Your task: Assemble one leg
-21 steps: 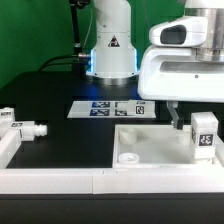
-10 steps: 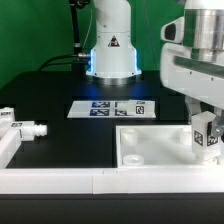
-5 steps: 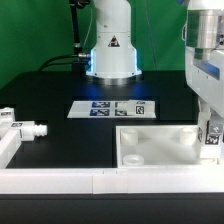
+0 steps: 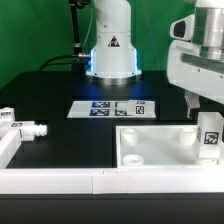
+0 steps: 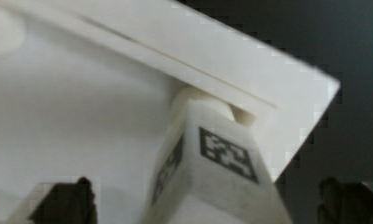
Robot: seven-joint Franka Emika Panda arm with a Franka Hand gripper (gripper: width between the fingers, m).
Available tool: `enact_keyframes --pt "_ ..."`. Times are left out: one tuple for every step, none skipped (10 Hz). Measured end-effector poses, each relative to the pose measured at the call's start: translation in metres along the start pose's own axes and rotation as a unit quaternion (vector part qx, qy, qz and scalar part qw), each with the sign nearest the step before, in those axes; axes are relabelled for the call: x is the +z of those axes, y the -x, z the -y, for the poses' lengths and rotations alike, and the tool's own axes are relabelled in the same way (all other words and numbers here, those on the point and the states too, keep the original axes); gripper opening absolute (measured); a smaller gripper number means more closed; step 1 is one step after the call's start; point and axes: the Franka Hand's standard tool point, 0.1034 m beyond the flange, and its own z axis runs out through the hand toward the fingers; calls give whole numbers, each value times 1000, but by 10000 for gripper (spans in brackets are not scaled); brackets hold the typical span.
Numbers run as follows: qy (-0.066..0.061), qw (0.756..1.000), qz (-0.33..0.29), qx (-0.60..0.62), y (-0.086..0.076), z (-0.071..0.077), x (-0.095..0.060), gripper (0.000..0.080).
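A white leg [image 4: 210, 136] with a black-and-white tag stands upright at the corner of the large white panel [image 4: 150, 146], at the exterior view's right. My gripper [image 4: 205, 108] hangs just above it. In the wrist view the leg [image 5: 215, 160] sits between the two dark fingertips [image 5: 67, 200], which stand wide apart and clear of its sides. The gripper [image 5: 204, 205] is open and holds nothing. The panel's raised rim [image 5: 236, 75] runs behind the leg in the wrist view.
Another leg [image 4: 30, 128] lies on the black table at the exterior view's left, with one more [image 4: 5, 115] behind it. The marker board [image 4: 113, 108] lies mid-table before the robot base [image 4: 110, 55]. A white rail [image 4: 60, 180] runs along the front.
The gripper shifted a little sideways above the panel's corner. It is open, and the leg stays standing.
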Motion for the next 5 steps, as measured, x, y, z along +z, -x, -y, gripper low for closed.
enact_keyframes --pt "-1 1000 -2 -28 -2 0 0 643" --pt "-1 998 -2 -57 -3 0 0 648" --pt "-1 997 -2 -73 -3 -1 0 649" --pt "2 991 -5 -135 -4 -1 0 649" --pt "10 970 -15 -242 -8 0 0 649"
